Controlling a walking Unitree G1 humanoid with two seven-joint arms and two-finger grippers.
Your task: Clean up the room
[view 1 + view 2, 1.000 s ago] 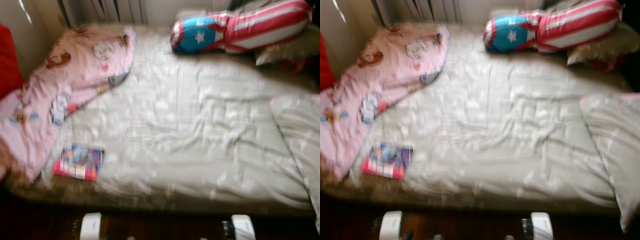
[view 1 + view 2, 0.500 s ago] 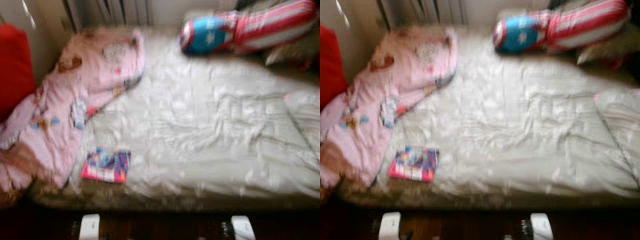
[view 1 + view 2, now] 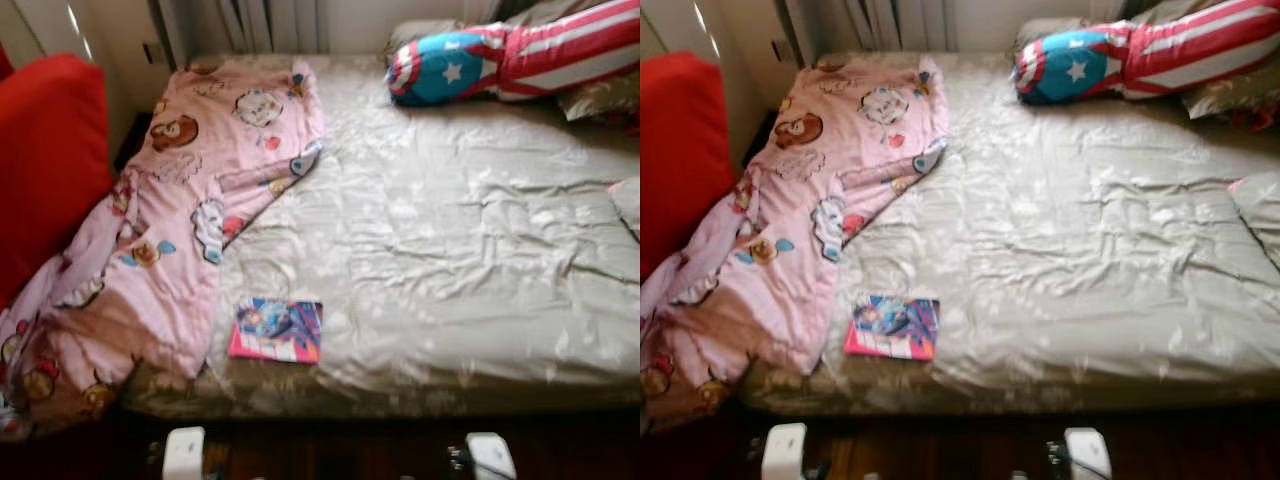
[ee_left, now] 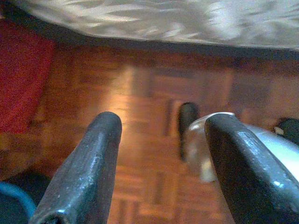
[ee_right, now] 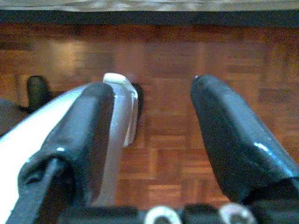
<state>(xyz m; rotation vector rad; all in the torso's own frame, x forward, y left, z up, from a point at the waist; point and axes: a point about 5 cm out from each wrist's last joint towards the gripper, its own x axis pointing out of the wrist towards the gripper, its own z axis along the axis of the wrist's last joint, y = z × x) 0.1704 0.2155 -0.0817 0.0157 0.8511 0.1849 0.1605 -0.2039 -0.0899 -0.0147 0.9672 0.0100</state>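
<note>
- Bed [image 3: 470, 240], rumpled grey, with a pink blanket [image 3: 170, 230] spilling off its left side and a colourful book [image 3: 277, 330] near the front edge.
- Left gripper [image 4: 163, 140] and right gripper [image 5: 152, 112] hang low over the wood floor [image 5: 177, 51], jaws apart, empty.

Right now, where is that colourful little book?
In the head views, the book lies flat on the bed near its front edge, towards the robot's left, just beside the hanging end of the pink blanket.

The camera swings left — the bed [image 3: 470, 260] slides rightward in frame, blur clears, and more of the red cushion [image 3: 45, 165] beside the pink blanket [image 3: 170, 230] appears.
</note>
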